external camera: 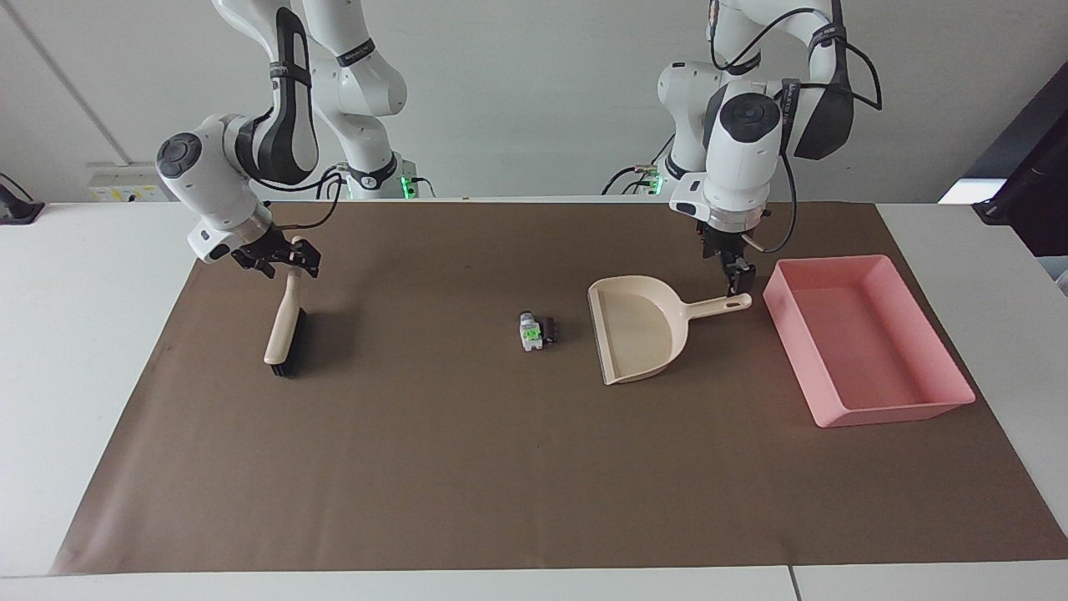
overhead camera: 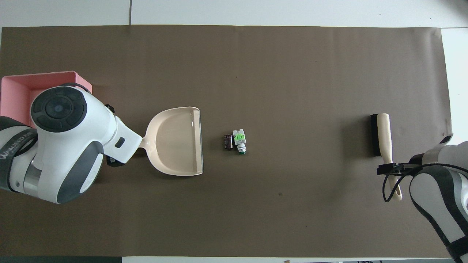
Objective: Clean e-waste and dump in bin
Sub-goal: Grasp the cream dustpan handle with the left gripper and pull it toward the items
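The e-waste lies mid-mat: a whitish-grey piece with a green patch [external camera: 530,332] [overhead camera: 240,140] touching a small black stub [external camera: 550,330] [overhead camera: 228,141]. Beside them, toward the left arm's end, the beige dustpan [external camera: 638,330] [overhead camera: 177,140] lies flat with its mouth facing them. My left gripper [external camera: 738,281] hangs open well above the tip of the dustpan handle [external camera: 717,305]; from overhead the arm hides it. The pink bin [external camera: 901,413] [overhead camera: 47,74] stands beside that handle. My right gripper [external camera: 279,259] [overhead camera: 388,168] stands open astride the handle of the brush [external camera: 284,325] [overhead camera: 384,135].
A brown mat [external camera: 467,467] covers most of the white table. The brush rests on its black bristles toward the right arm's end, its handle slanting up toward the robots. Bare mat lies between the brush and the e-waste.
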